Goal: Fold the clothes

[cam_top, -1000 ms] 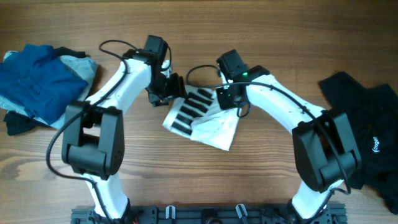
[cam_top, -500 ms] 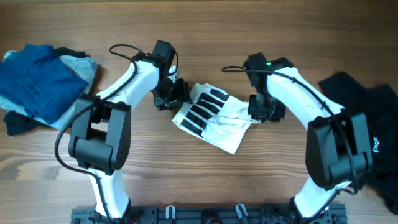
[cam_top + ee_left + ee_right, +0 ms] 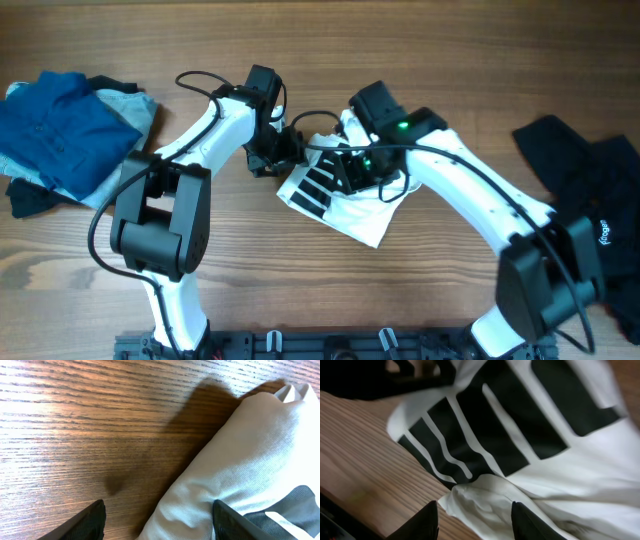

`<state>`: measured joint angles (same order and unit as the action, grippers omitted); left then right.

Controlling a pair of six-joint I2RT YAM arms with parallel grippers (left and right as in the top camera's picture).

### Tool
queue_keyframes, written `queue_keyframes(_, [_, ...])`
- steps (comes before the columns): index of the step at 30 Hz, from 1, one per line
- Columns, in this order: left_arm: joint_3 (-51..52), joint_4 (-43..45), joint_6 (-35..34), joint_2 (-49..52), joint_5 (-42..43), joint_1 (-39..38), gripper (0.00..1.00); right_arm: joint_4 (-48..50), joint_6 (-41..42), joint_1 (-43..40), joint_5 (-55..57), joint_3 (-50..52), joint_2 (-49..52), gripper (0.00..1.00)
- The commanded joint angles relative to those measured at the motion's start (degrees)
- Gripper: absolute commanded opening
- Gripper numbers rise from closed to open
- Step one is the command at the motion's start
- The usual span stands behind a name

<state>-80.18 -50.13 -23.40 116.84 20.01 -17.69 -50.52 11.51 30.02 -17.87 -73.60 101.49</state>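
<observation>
The white T-shirt (image 3: 362, 214) with black bars lies bunched and partly folded at the table's middle. My left gripper (image 3: 284, 152) is open at the shirt's upper left edge. In the left wrist view a rolled white fold (image 3: 250, 450) lies partly between its spread fingers, gripper (image 3: 160, 527). My right gripper (image 3: 350, 172) is open and hangs over the printed bars. In the right wrist view a crumpled white fold sits between its fingers, gripper (image 3: 476, 525), with the black bars (image 3: 485, 425) just beyond.
A pile of dark-blue (image 3: 55, 125), light-blue (image 3: 128, 105) and black (image 3: 28, 197) clothes lies at the far left. A black garment (image 3: 585, 190) lies at the far right. Bare wood (image 3: 75, 435) surrounds the shirt.
My right arm has swung from the shirt's right side back leftward over the printed bars. My left arm has stayed at the shirt's upper left edge. The shirt has barely shifted.
</observation>
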Motion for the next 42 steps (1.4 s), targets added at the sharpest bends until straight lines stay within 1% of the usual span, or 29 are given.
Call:
queue_keyframes(1, [0.39, -0.09, 0.5, 0.74, -0.17, -0.2, 0.68, -1.01, 1.86, 1.11, -1.09, 0.22, 6.27, 0.39])
queue_keyframes(2, [0.39, -0.11, 0.5, 0.74, -0.17, -0.2, 0.68, -2.86, 2.23, 1.09, -0.59, 0.22, 7.04, 0.37])
queue_keyframes(4, [0.39, -0.09, 0.5, 0.74, -0.17, -0.2, 0.68, -6.78, 5.16, 1.09, 4.17, 0.33, 6.86, 0.37])
queue_keyframes(7, [0.39, -0.09, 0.5, 0.74, -0.17, -0.2, 0.68, -15.98, 6.1, 1.09, 10.47, 0.33, 6.86, 0.36])
queue_keyframes(9, [0.39, -0.09, 0.5, 0.74, -0.17, -0.2, 0.68, -22.27, 14.27, 0.85, 20.46, 0.33, 6.78, 0.36])
queue_keyframes(10, [0.39, -0.09, 0.5, 0.74, -0.2, -0.2, 0.68, -23.37, 18.27, 0.63, 22.93, 0.33, 6.43, 0.37])
queue_keyframes(11, [0.39, -0.09, 0.52, 0.74, -0.2, -0.2, 0.68, -23.61, 19.21, 0.46, 23.5, 0.33, 5.95, 0.37])
queue_keyframes(13, [0.39, -0.09, 0.52, 0.74, -0.2, -0.2, 0.68, -24.33, 23.63, -0.22, 25.79, 0.33, 4.24, 0.38])
queue_keyframes(14, [0.39, -0.11, 0.52, 0.74, -0.2, -0.2, 0.68, -23.56, 23.12, -0.42, 25.33, 0.33, 3.32, 0.37])
queue_keyframes(15, [0.39, -0.09, 0.52, 0.74, -0.2, -0.2, 0.68, -22.12, 20.72, -0.42, 24.52, 0.33, 2.38, 0.37])
queue_keyframes(16, [0.39, -0.07, 0.52, 0.74, -0.2, -0.2, 0.68, -19.26, 15.96, -0.28, 21.46, 0.33, 0.92, 0.38])
queue_keyframes(17, [0.39, -0.04, 0.52, 0.74, -0.2, -0.2, 0.68, -15.13, 10.97, -0.24, 15.89, 0.33, -0.96, 0.38])
queue_keyframes(19, [0.39, -0.07, 0.5, 0.74, -0.2, -0.2, 0.68, -9.29, 11.19, -0.24, 14.34, 0.33, -2.86, 0.38])
queue_keyframes(20, [0.39, -0.07, 0.5, 0.74, -0.17, -0.2, 0.68, -6.03, 11.17, -0.22, 14.25, 0.33, -2.86, 0.45])
queue_keyframes(21, [0.39, -0.04, 0.5, 0.74, -0.2, -0.2, 0.68, -1.92, 10.23, -0.2, 12.17, 0.35, -2.21, 0.47])
queue_keyframes(23, [0.39, -0.09, 0.5, 0.74, -0.2, -0.2, 0.68, 0.94, 8.17, -0.2, 8.98, 0.85, -0.39, 0.46])
queue_keyframes(25, [0.39, -0.02, 0.5, 0.74, -0.2, -0.2, 0.68, 0.35, 7.93, 0.09, 7.41, 1.95, 2.82, 0.46])
queue_keyframes(26, [0.39, -0.02, 0.5, 0.74, -0.2, -0.2, 0.68, -1.51, 7.93, 0.63, 7.23, 2.62, 4.63, 0.42])
queue_keyframes(27, [0.39, -0.04, 0.52, 0.74, -0.2, -0.2, 0.68, -3.87, 7.74, 1.01, 7.74, 2.93, 5.44, 0.34])
queue_keyframes(28, [0.39, -0.07, 0.52, 0.74, -0.2, -0.2, 0.68, -8.63, 8.52, 1.11, 9.11, 2.97, 5.68, 0.28])
queue_keyframes(30, [0.39, -0.07, 0.5, 0.74, -0.2, -0.2, 0.68, -14.6, 11.06, 0.92, 13.33, 2.97, 4.76, 0.27])
queue_keyframes(32, [0.39, -0.07, 0.5, 0.74, -0.2, -0.2, 0.68, -18.71, 13.53, 0.83, 18.58, 2.97, 3.93, 0.28])
queue_keyframes(34, [0.39, -0.07, 0.5, 0.74, -0.2, -0.2, 0.68, -20.63, 16.55, 0.76, 23.8, 2.97, 3.69, 0.32])
queue_keyframes(36, [0.33, 0.07, 0.96, 0.7, -0.17, -0.15, 0.68, -18.25, 17.94, 0.66, 24.04, 2.95, 3.45, 0.32])
queue_keyframes(37, [-0.15, 0.15, 3.23, 0.46, -0.15, 0.09, 0.7, -16.65, 18.75, 0.66, 23.85, 2.95, 2.34, 0.33])
queue_keyframes(39, [-1.14, -0.09, 3.52, -0.33, -0.15, 0.68, 0.74, -15.32, 20.31, 0.5, 24.09, 2.95, -0.17, 0.34])
queue_keyframes(40, [-1.7, -0.07, 3.52, -1.07, -0.11, 1.22, 0.76, -14.38, 20.61, -0.22, 24.09, 2.95, -2.64, 0.36])
queue_keyframes(41, [-2.62, 0.13, 3.56, -2.34, 0.11, 2.03, 0.8, -13.62, 20.48, -1.27, 24.09, 2.95, -4.81, 0.43])
queue_keyframes(42, [-3.1, 0.74, 3.74, -3.06, 1.46, 2.45, 0.82, -13.22, 20.39, -2.49, 24.06, 2.95, -6.54, 0.47])
